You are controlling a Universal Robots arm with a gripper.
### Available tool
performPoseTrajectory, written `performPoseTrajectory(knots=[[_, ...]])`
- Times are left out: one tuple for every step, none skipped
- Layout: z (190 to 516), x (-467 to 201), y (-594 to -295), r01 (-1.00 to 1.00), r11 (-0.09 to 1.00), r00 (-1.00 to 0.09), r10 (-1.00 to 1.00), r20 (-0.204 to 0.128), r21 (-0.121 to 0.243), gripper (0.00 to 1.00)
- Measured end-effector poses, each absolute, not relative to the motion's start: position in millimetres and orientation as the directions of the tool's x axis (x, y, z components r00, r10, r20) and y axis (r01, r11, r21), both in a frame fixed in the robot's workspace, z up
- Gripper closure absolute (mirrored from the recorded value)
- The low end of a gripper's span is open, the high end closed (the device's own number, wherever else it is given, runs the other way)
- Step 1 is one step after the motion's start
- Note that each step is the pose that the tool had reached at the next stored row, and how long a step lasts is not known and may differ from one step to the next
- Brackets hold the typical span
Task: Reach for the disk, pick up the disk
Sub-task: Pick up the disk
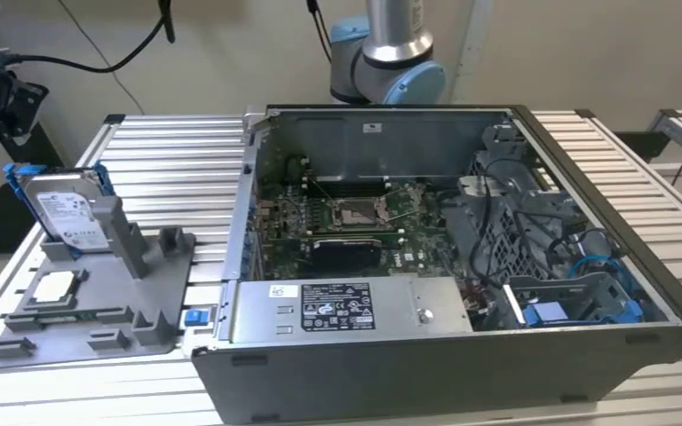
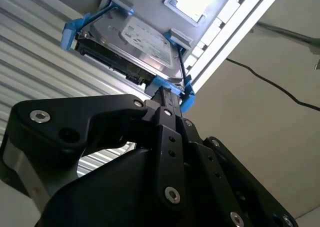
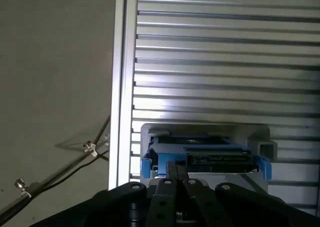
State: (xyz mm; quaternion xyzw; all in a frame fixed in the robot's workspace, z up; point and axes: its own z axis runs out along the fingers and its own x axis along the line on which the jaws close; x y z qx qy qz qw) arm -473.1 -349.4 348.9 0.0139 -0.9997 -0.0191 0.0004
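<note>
The gripper (image 2: 167, 93) has its 2 black fingers (image 3: 170, 171) drawn narrow, side by side with no clear gap between them, and nothing held. In both wrist views the fingertips are just in front of the disk's (image 2: 135, 42) near edge, by the blue frame (image 2: 72, 32) that rims it; whether they touch that frame I cannot tell. The disk stands tilted in a grey holder (image 1: 139, 266) at the exterior view's left, its white label (image 1: 68, 213) facing outward and its blue frame showing along the top and sides. It has not been lifted and sits in the holder's slot. On the flat part of the same holder, nearer the camera, lies 1 small square silver chip (image 1: 54, 286), well apart from the disk. The holder rests on a table (image 1: 175, 151) of metal slats. Beside it, toward the exterior view's right, is an open computer case (image 1: 436, 373) with its boards and wiring exposed, and the arm's (image 1: 389, 53) base rises behind the case. In the second wrist view a dark cable (image 2: 270, 87) runs across the floor beyond the table's edge.
</note>
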Motion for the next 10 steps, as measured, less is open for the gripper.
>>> performPoseTrajectory(knots=[[349.0, -473.2, -349.3, -0.028, 0.999, -1.0, -0.028, 0.0, 0.038, 1.0], [348.9, -473.3, -349.3, -0.028, 0.999, -1.0, -0.028, 0.0, 0.038, 1.0], [348.9, -473.3, -349.3, -0.028, 0.999, -1.0, -0.028, 0.0, 0.038, 1.0], [348.9, -473.3, -349.3, -0.028, 0.999, -1.0, -0.028, 0.0, 0.038, 1.0], [348.9, -473.3, -349.3, -0.028, 0.999, -1.0, -0.028, 0.0, 0.038, 1.0], [348.9, -473.3, -349.3, -0.029, 0.999, -1.0, -0.029, 0.0, 0.038, 1.0], [348.9, -473.3, -349.3, -0.03, 0.999, -1.0, -0.03, 0.0, 0.038, 1.0], [348.9, -473.3, -349.3, -0.034, 0.999, -0.999, -0.034, 0.0, 0.038, 1.0], [348.9, -473.4, -349.3, -0.042, 0.998, -0.999, -0.042, 0.0, 0.038, 1.0], [348.9, -473.4, -349.3, -0.053, 0.998, -0.999, -0.053, 0.0, 0.038, 1.0]])
